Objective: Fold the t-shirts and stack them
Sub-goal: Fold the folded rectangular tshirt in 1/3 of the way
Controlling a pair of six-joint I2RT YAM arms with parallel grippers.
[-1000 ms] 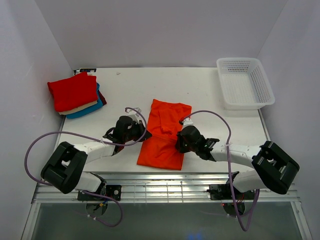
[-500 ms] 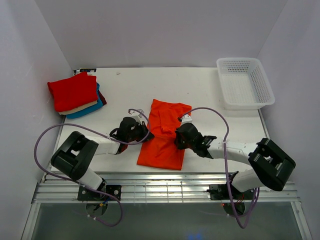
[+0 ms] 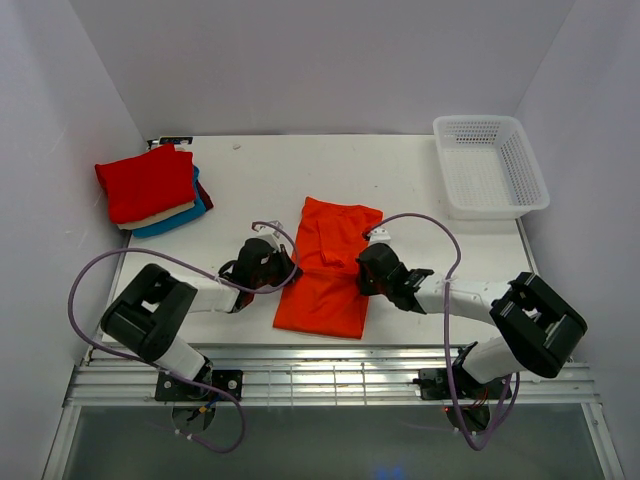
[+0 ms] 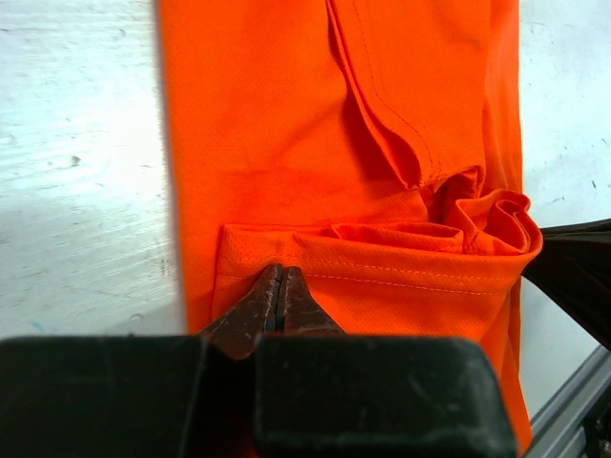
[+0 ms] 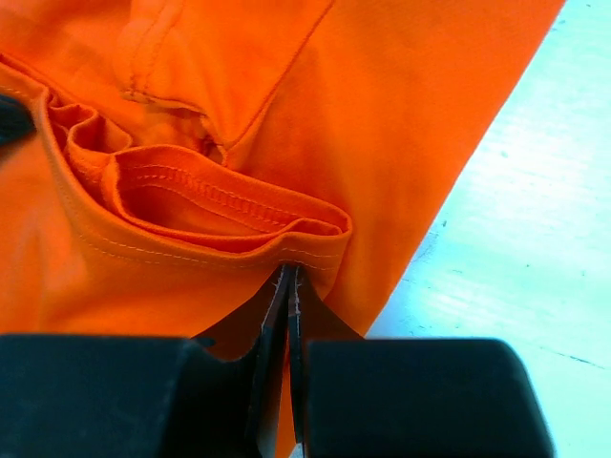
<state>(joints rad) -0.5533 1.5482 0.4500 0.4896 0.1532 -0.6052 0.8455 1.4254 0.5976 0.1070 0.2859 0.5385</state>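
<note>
The orange t-shirt (image 3: 325, 275) lies as a long folded strip at the table's centre. My left gripper (image 3: 286, 270) is at its left edge and my right gripper (image 3: 362, 270) is at its right edge, both about halfway along. In the left wrist view the left gripper (image 4: 280, 274) is shut on a stitched hem of the orange shirt (image 4: 315, 143). In the right wrist view the right gripper (image 5: 289, 274) is shut on the bunched hem of the orange shirt (image 5: 382, 114). A stack of folded shirts, red (image 3: 146, 182) over cream and teal-blue (image 3: 172, 220), sits at the far left.
A white mesh basket (image 3: 520, 160) stands at the far right corner. The table's metal front rail (image 3: 330, 375) runs just in front of the shirt's near end. Purple cables loop over both arms.
The left arm has lowered slightly at the shirt's left edge. The right gripper has shifted slightly away from the bases. The shirt's outline is nearly the same.
</note>
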